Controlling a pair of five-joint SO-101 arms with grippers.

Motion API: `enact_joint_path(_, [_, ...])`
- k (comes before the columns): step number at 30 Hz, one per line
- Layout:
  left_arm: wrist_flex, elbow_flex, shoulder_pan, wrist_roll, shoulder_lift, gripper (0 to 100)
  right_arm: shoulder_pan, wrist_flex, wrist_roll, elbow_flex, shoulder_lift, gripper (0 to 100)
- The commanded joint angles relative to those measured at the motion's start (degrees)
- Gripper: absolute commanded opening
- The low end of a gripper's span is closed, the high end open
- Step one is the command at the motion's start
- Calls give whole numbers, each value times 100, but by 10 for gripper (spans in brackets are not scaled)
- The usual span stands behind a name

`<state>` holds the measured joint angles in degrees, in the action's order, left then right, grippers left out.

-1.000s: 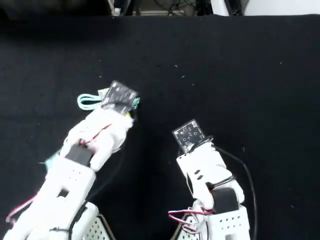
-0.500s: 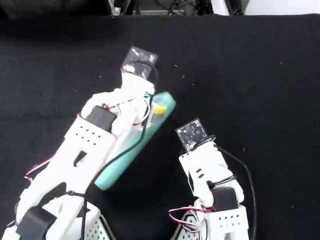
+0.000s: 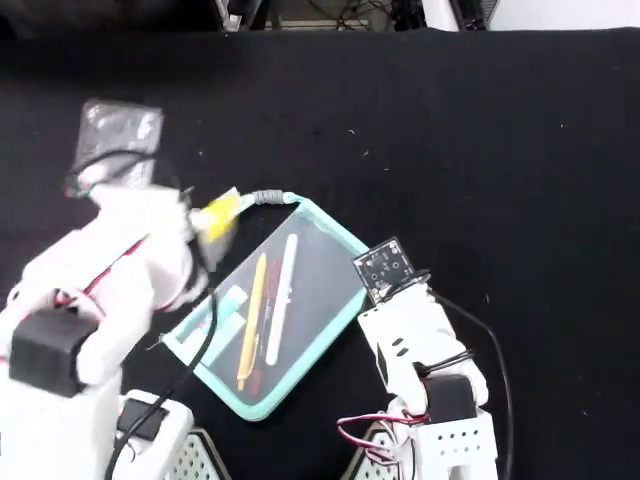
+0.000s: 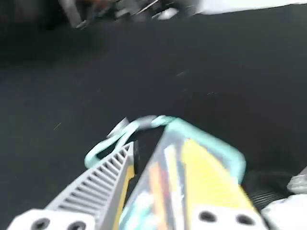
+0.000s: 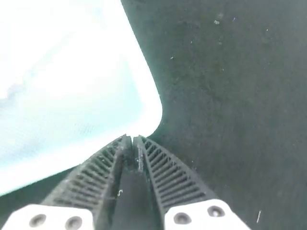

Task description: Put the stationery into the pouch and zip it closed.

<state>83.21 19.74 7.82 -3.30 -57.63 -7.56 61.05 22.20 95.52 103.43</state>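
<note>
The clear, teal-rimmed zip pouch (image 3: 325, 270) lies flat on the black cloth table (image 3: 480, 150) between my two arms. Its long axis runs on a slant, from the near end by my left arm's base up and away toward the middle of the table. Its grey-and-teal strap loop (image 3: 262, 197) is at the far end. Inside it, a yellow pen (image 3: 251, 320), a dark red pen (image 3: 265, 315) and a white pen (image 3: 281, 295) lie side by side pointing more nearly straight away.

My left gripper (image 4: 156, 146) is at the strap end. Its fingers are spread, with the loop by the grey ribbed finger (image 4: 105, 177) and the pouch's rounded corner ahead.

My right gripper (image 5: 131, 140) sits at the pouch's side corner, fingers pressed together. Their tips are right at the teal rim; I cannot tell whether they touch it.
</note>
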Motion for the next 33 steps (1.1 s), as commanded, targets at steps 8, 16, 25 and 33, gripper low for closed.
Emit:
enact_joint_path(8, [281, 3644, -2932, 1231, -4105, 30, 35, 229, -62, -690, 435, 14])
enact_joint_path(16, [202, 4796, -3477, 1187, -4352, 30, -62, 695, -1275, -708, 435, 14])
enact_joint_path(25, [-571, 6035, -3363, 1178, -4677, 30, -70, 1363, -1916, 75, 435, 14])
enact_joint_path(33, [-2048, 7679, -3310, 1196, -4633, 30, -62, 1336, -1943, 101, 426, 14])
